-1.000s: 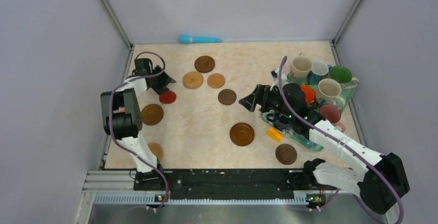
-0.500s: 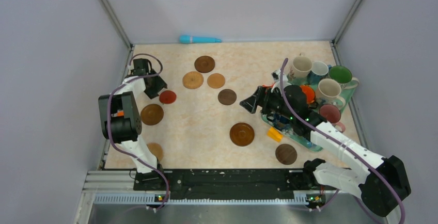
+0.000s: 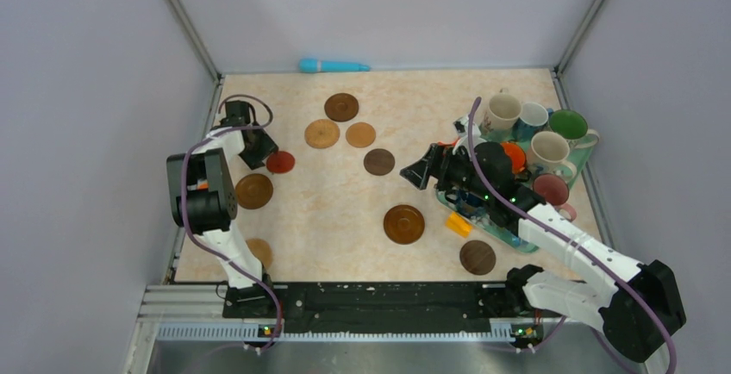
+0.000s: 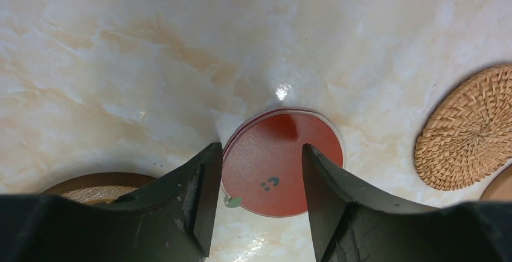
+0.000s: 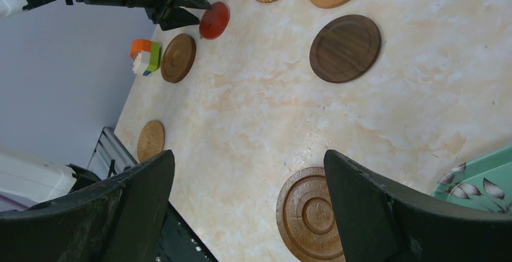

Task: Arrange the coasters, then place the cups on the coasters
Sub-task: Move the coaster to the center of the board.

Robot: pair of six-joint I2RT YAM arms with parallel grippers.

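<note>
A red coaster [image 4: 281, 162] lies flat on the marble table, and my left gripper [image 4: 258, 152] hangs open low over its near part, one finger at its left rim, the other overlapping its right side. From above, the left gripper [image 3: 258, 146] sits just left of the red coaster [image 3: 279, 162]. Other coasters are scattered: dark brown [image 3: 341, 107], woven tan [image 3: 321, 134], tan [image 3: 360, 134], dark [image 3: 378, 161], brown [image 3: 253, 190], ridged [image 3: 403, 224], dark [image 3: 477, 257]. The cups, such as white [image 3: 502, 111] and green [image 3: 568, 124], stand on the teal tray [image 3: 517, 240]. My right gripper [image 3: 417, 171] hovers open and empty.
A small orange block [image 3: 459, 224] lies by the tray's near-left edge. A blue pen-like object [image 3: 334, 65] rests against the back wall. Another tan coaster [image 3: 260, 252] is half hidden behind the left arm. Grey walls close in the table on three sides.
My left gripper has come down a little toward the red coaster, which stays where it was. The right arm has not moved.
</note>
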